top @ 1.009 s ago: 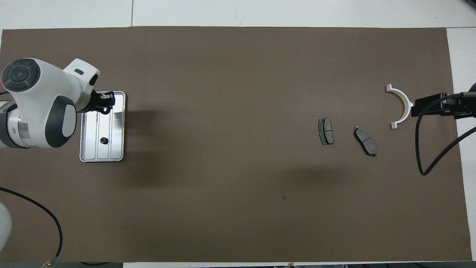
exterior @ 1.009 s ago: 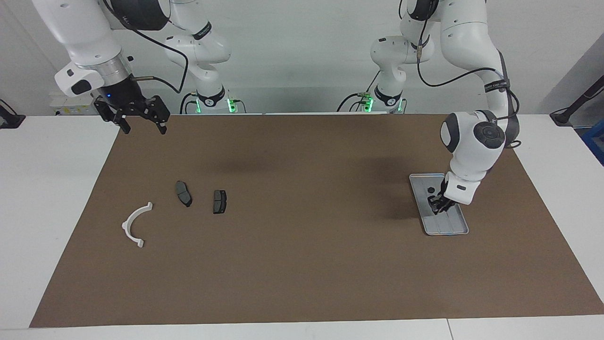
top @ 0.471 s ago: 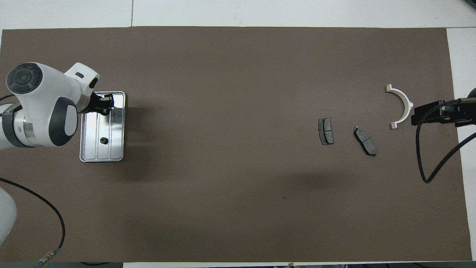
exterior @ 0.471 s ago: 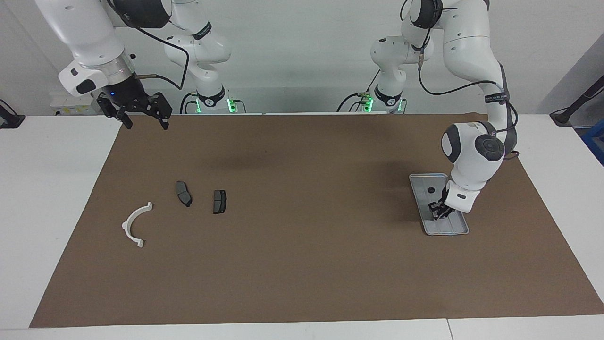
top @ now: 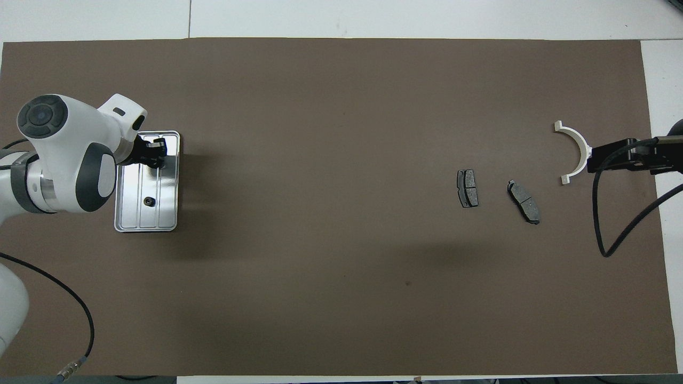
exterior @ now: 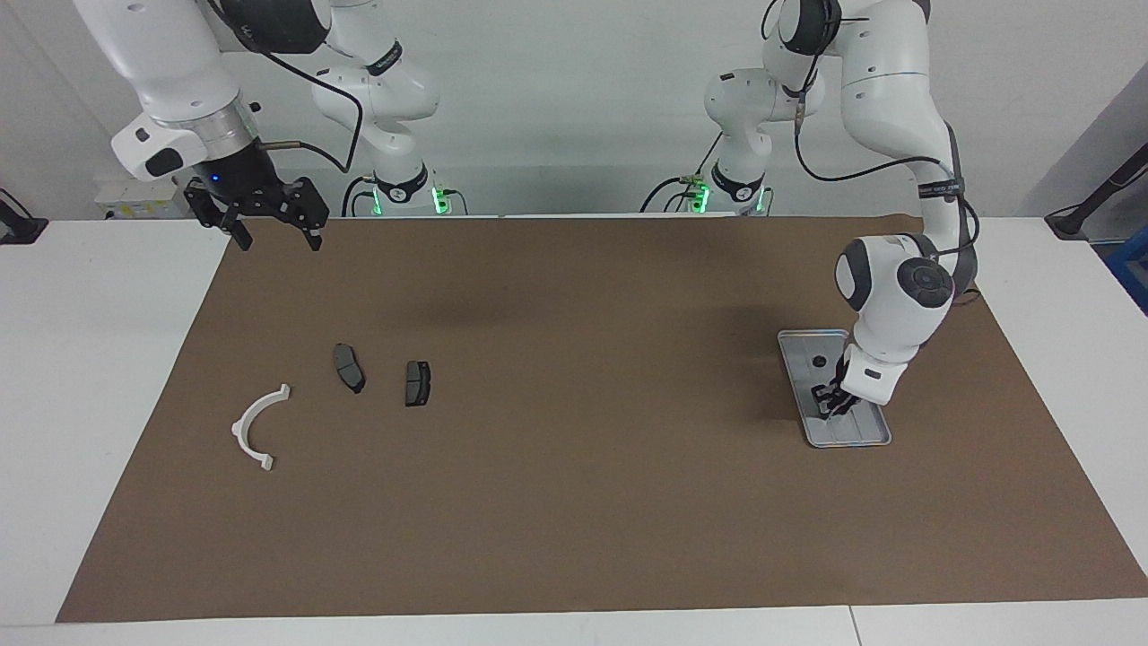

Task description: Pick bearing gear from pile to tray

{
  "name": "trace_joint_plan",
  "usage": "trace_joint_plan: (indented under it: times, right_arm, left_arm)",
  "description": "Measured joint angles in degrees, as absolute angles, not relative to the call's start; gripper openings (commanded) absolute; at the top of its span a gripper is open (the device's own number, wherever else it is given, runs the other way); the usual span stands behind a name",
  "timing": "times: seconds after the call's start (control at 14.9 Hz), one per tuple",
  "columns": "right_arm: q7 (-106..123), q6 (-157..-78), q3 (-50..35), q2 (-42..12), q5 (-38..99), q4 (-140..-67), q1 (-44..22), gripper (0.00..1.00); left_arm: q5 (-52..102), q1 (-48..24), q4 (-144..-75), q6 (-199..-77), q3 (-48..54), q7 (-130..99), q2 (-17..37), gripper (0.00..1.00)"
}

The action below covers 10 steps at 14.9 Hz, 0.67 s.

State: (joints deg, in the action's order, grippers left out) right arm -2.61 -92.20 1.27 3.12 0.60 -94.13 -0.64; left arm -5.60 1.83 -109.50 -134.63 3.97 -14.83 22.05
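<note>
The silver tray (exterior: 794, 345) (top: 169, 213) lies at the left arm's end of the brown mat. One tiny black round piece (exterior: 818, 361) (top: 149, 201) lies in it. My left gripper (exterior: 827, 401) (top: 153, 153) is down inside the tray, over the end farther from the robots. The pile lies at the right arm's end: a white arc (exterior: 258, 426) (top: 575, 152) and two dark grey pads (exterior: 349, 367) (exterior: 417, 382) (top: 524, 201) (top: 467, 188). I see no black round pieces in it. My right gripper (exterior: 276, 239) (top: 597, 159) hangs open and empty, high over that end of the mat.
The brown mat (exterior: 574, 502) (top: 341, 298) covers most of the white table. A black cable (top: 613, 234) hangs from the right arm over the mat's edge. Another cable (top: 69, 304) runs by the left arm.
My left gripper has sunk a little lower into the tray. My right gripper has kept its height and stays open. The pile and the piece in the tray have not moved.
</note>
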Motion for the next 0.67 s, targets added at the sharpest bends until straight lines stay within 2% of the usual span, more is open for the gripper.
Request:
trace_joint_plan:
  times: [0.34, 0.4, 0.47, 0.54, 0.61, 0.67]
  right_arm:
    - [-2.61, -93.55, 1.17, 3.12, 0.59, -93.82, -0.64, 1.0]
    - [-2.61, -93.55, 1.16, 3.12, 0.58, -93.81, -0.64, 1.0]
    - [-2.61, -93.55, 1.16, 3.12, 0.58, -93.81, -0.64, 1.0]
    - [-2.61, -93.55, 1.16, 3.12, 0.58, -93.81, -0.64, 1.0]
    - [-2.61, -93.55, 1.16, 3.12, 0.58, -93.81, -0.64, 1.0]
    - [-2.61, -93.55, 1.15, 3.12, 0.58, -93.81, -0.64, 1.0]
  left_arm:
    - [-5.5, 2.77, -109.54, -134.66, 3.96, -13.12, 22.04, 0.0]
    - [-5.5, 2.78, -109.54, -134.67, 3.96, -13.05, 22.04, 0.11]
    - [-5.5, 2.78, -109.55, -134.68, 3.96, -13.01, 22.04, 0.47]
    - [-5.51, 2.77, -109.56, -134.69, 3.97, -12.97, 22.04, 0.95]
    - [-5.51, 2.77, -109.64, -134.69, 3.97, -12.9, 22.04, 1.0]
    - [-5.53, 2.77, -109.8, -134.66, 3.93, -12.85, 22.05, 1.0]
